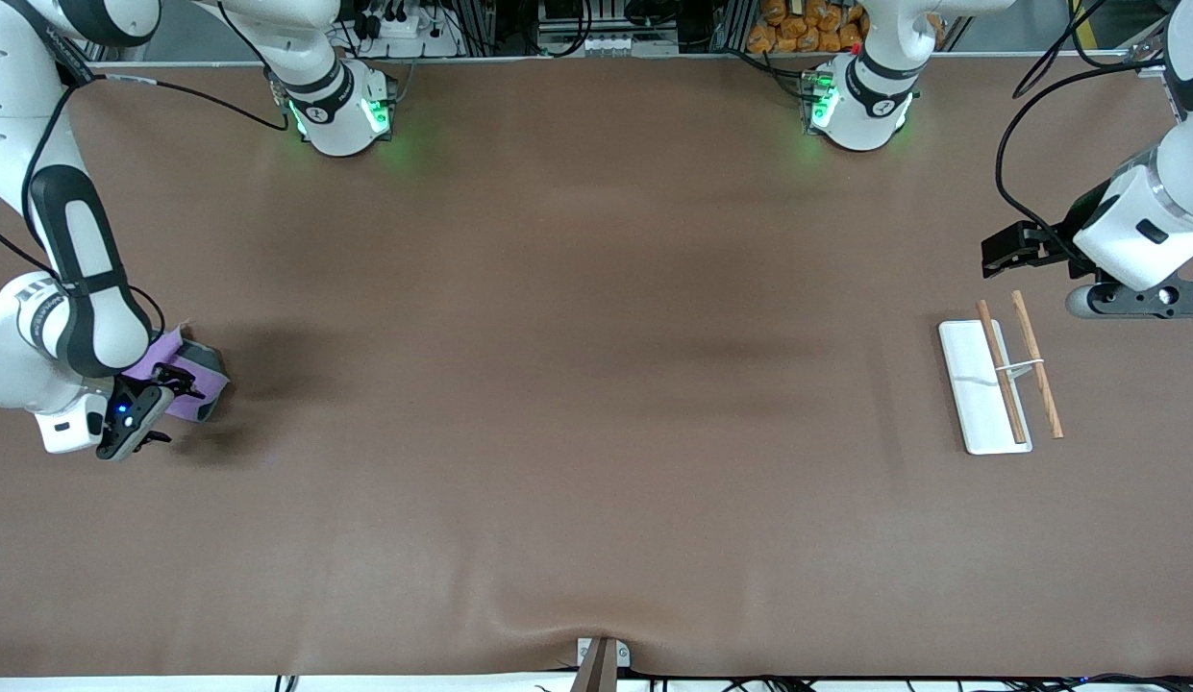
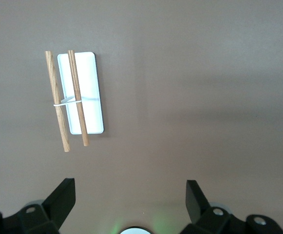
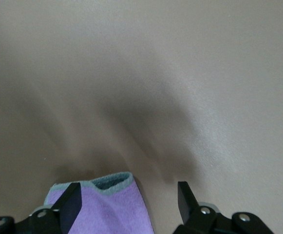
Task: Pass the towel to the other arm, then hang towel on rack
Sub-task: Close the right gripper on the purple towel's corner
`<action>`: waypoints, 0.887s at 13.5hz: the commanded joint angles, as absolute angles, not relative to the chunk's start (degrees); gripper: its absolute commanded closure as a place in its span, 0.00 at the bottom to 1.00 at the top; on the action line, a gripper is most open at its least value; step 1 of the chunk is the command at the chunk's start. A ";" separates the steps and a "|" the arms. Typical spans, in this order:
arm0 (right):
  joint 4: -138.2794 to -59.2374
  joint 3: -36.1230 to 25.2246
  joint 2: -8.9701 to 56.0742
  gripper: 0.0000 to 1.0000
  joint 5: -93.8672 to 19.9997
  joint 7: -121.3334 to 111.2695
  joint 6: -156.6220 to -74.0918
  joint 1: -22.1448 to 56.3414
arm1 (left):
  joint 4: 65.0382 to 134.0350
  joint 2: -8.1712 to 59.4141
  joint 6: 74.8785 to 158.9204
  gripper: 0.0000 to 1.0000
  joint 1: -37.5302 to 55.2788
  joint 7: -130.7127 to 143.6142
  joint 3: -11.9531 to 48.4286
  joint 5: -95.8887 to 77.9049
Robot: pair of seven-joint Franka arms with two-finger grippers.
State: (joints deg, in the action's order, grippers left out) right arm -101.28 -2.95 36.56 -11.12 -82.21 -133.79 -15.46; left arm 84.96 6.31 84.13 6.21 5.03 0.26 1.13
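Observation:
The purple towel (image 1: 165,358) with grey edging lies on the table at the right arm's end, one grey corner folded up. It also shows in the right wrist view (image 3: 109,209). My right gripper (image 1: 168,386) is open low over the towel, whose edge lies between the fingers (image 3: 127,204). The rack (image 1: 976,380), a white base with two wooden rods and a wire bracket, stands at the left arm's end and shows in the left wrist view (image 2: 80,97). My left gripper (image 1: 1007,250) is open and empty (image 2: 131,195), up in the air beside the rack.
The brown table mat (image 1: 596,384) spreads between the towel and the rack. The arm bases (image 1: 341,111) stand along the table's edge farthest from the front camera. A small clamp (image 1: 601,658) sits at the edge nearest the front camera.

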 commanded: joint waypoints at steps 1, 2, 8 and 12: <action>-100.72 -2.29 37.44 0.16 -12.57 -83.93 -134.30 -16.35 | 85.08 6.41 84.64 0.00 6.33 5.27 0.26 0.53; -100.72 -2.29 37.62 0.15 -12.57 -83.94 -134.30 -16.35 | 85.08 6.42 84.64 0.00 6.33 5.27 0.26 0.53; -103.18 -2.11 37.44 0.18 -12.74 -85.08 -136.58 -16.52 | 85.08 6.50 84.64 0.00 6.33 5.27 0.26 0.53; -103.18 -2.11 37.44 0.66 -12.74 -86.04 -136.50 -16.52 | 85.08 6.50 84.90 0.00 6.33 5.27 0.26 0.53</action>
State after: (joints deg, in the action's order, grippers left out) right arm -102.63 -2.90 37.80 -11.32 -83.99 -136.01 -15.53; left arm 85.18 6.47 84.23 6.21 5.03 0.27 1.13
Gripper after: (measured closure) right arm 0.476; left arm 0.000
